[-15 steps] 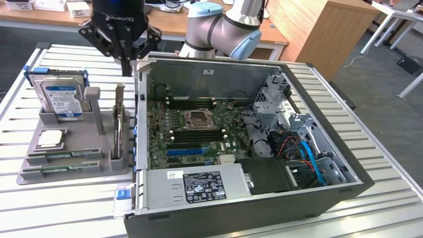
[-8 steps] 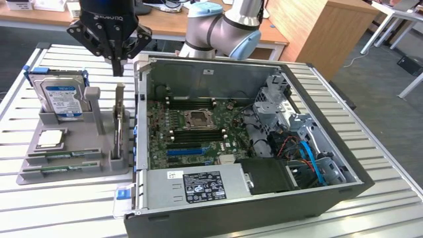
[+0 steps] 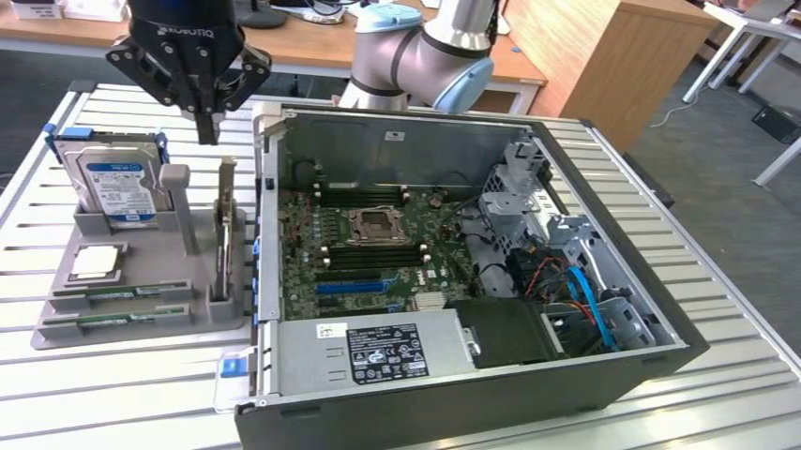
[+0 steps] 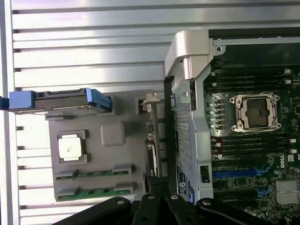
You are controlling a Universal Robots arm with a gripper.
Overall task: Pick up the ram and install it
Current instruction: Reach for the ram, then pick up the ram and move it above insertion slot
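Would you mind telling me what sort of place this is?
Probably a robotics lab in an office: a robot arm by an opened computer case on a slatted metal table, wooden desks behind.

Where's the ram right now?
The ram stick and a second ram stick sit side by side in the gray holder at the exterior view's left, next to the processor chip, outside the open computer case.

Open computer case (image 3: pixel 501 405) beside a grey tray (image 3: pixel 175 281) (hard drive (image 3: pixel 119 183) upright).
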